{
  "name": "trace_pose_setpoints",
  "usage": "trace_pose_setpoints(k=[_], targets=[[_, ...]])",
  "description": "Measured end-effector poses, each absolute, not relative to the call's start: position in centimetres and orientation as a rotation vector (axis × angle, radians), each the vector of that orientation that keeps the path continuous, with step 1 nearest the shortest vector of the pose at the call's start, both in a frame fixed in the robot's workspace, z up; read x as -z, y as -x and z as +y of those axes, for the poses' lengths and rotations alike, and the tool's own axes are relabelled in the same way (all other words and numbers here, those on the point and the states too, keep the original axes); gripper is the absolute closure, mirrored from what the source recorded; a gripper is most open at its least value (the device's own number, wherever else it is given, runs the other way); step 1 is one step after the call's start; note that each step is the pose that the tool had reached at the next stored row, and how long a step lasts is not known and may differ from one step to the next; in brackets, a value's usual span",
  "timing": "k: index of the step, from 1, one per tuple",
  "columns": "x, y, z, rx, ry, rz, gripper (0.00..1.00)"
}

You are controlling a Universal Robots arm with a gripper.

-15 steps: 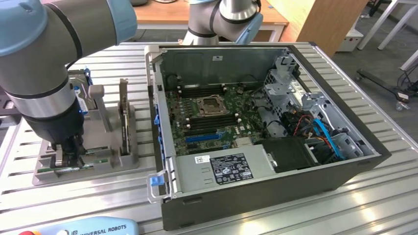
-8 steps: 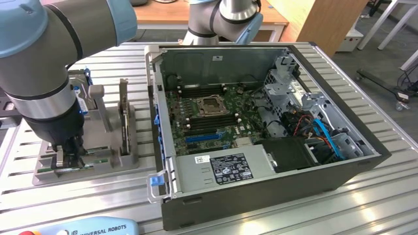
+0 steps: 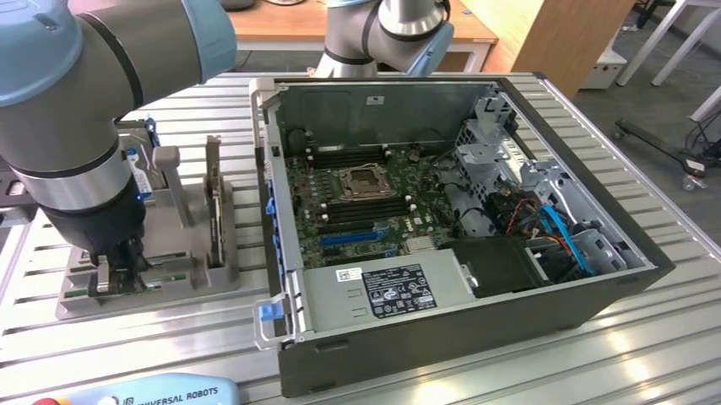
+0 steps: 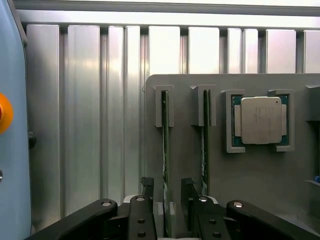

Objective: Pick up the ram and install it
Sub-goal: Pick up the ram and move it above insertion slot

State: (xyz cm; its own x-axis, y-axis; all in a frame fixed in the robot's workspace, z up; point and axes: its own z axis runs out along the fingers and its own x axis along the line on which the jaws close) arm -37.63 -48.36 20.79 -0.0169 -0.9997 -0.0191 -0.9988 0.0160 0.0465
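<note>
The gripper (image 4: 167,195) is released, its jaws either side of the ram (image 4: 164,145), which stands edge-on in the grey holder (image 4: 185,140) with its near end hidden.

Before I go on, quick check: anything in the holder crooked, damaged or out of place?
Nothing stands out. The memory stick straddled by the open pincer and the second stick both stand straight in slots of the holder; the processor sits square in its recess.

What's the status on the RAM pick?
Gripper open, straddling the ram, on edge in grey holder. Not gripped yet. Second stick beside it, apart.
</note>
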Motion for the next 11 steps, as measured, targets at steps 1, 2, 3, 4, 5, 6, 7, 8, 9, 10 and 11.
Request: trace_pose_setpoints(k=[1,2,3,4,5,6,7,8,9,10,11], targets=[[-20.69,37.63,-48.36,0.073,-2.189,-2.226,0.64],[-20.61,37.63,-48.36,0.073,-2.189,-2.226,0.64],[-20.54,37.63,-48.37,0.073,-2.189,-2.225,0.64],[-20.51,37.63,-48.37,0.073,-2.189,-2.225,0.64],[-20.51,37.63,-48.37,0.073,-2.189,-2.225,0.64],[-20.51,37.63,-48.37,0.073,-2.189,-2.225,0.64],[-20.51,37.62,-48.37,0.073,-2.189,-2.225,0.64],[-20.49,37.57,-48.37,0.073,-2.189,-2.226,0.64],[-20.5,37.48,-48.37,0.073,-2.19,-2.225,0.64],[-20.5,37.4,-48.37,0.073,-2.189,-2.225,0.64],[-20.5,37.33,-48.36,0.073,-2.189,-2.226,0.64]])
